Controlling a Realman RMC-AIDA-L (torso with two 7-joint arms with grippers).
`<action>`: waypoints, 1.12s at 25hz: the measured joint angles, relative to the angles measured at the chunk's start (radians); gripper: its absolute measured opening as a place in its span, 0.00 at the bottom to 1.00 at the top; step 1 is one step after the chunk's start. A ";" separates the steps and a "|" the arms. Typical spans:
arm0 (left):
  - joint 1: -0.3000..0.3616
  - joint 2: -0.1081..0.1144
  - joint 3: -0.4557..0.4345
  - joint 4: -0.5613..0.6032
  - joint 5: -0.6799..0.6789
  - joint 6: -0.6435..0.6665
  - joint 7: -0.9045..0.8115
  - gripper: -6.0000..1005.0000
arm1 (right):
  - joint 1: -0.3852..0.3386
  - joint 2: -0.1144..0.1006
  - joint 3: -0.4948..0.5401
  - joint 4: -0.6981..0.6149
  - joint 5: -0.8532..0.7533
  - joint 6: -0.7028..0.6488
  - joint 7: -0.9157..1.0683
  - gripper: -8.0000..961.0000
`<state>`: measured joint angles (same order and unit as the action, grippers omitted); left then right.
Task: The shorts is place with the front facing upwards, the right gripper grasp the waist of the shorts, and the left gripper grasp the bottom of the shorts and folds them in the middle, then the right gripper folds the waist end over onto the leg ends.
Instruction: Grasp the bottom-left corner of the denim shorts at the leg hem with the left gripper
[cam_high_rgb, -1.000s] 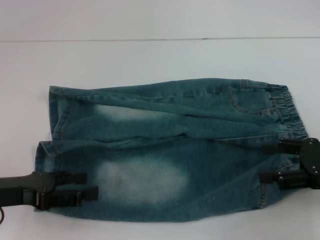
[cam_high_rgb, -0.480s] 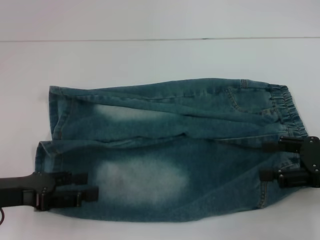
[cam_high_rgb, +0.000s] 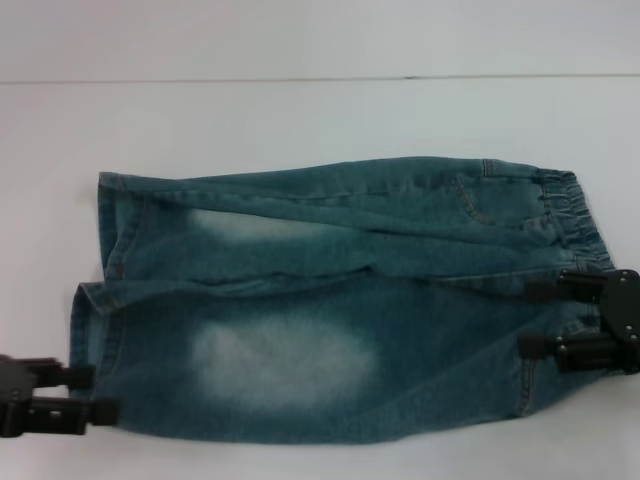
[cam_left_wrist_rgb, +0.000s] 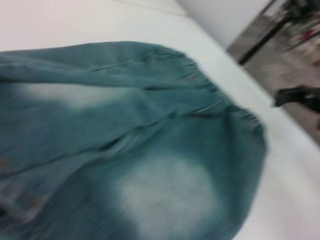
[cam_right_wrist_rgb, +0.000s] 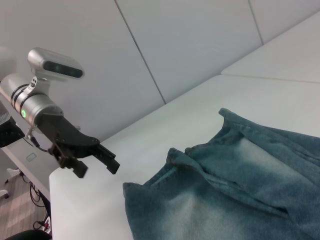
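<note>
Faded blue denim shorts (cam_high_rgb: 340, 300) lie flat on the white table, front up, with the elastic waist (cam_high_rgb: 575, 215) at the right and the leg ends (cam_high_rgb: 100, 250) at the left. My left gripper (cam_high_rgb: 105, 393) is open at the near leg's hem, its fingertips just reaching the cloth edge in the head view. The right wrist view shows this gripper (cam_right_wrist_rgb: 97, 169) standing apart from the leg ends (cam_right_wrist_rgb: 150, 192). My right gripper (cam_high_rgb: 532, 320) is open over the near part of the waist, both fingers reaching past the waistband, over the cloth by the near pocket. It also shows far off in the left wrist view as a dark right gripper (cam_left_wrist_rgb: 300, 97).
The white table (cam_high_rgb: 300, 110) runs well beyond the shorts at the back and on both sides. Its near edge lies close below the shorts. A pale wall rises behind the table.
My left gripper has drawn back to the left, from over the near leg to its hem edge. The right gripper and the shorts have stayed put.
</note>
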<state>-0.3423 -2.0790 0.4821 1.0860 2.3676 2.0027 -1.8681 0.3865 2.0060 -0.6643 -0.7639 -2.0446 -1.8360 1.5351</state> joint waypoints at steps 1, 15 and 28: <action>0.002 0.000 -0.004 0.009 0.015 -0.007 -0.002 0.87 | 0.000 0.001 0.000 0.000 0.000 0.001 -0.001 0.97; -0.004 -0.010 -0.007 -0.007 0.161 -0.141 -0.010 0.87 | 0.007 0.003 0.002 0.008 -0.002 0.007 -0.017 0.97; -0.029 -0.032 0.017 -0.028 0.227 -0.172 -0.011 0.87 | 0.008 0.003 -0.001 0.010 -0.005 0.009 -0.024 0.97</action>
<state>-0.3715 -2.1112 0.4992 1.0584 2.5946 1.8311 -1.8790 0.3943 2.0094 -0.6652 -0.7542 -2.0495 -1.8268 1.5108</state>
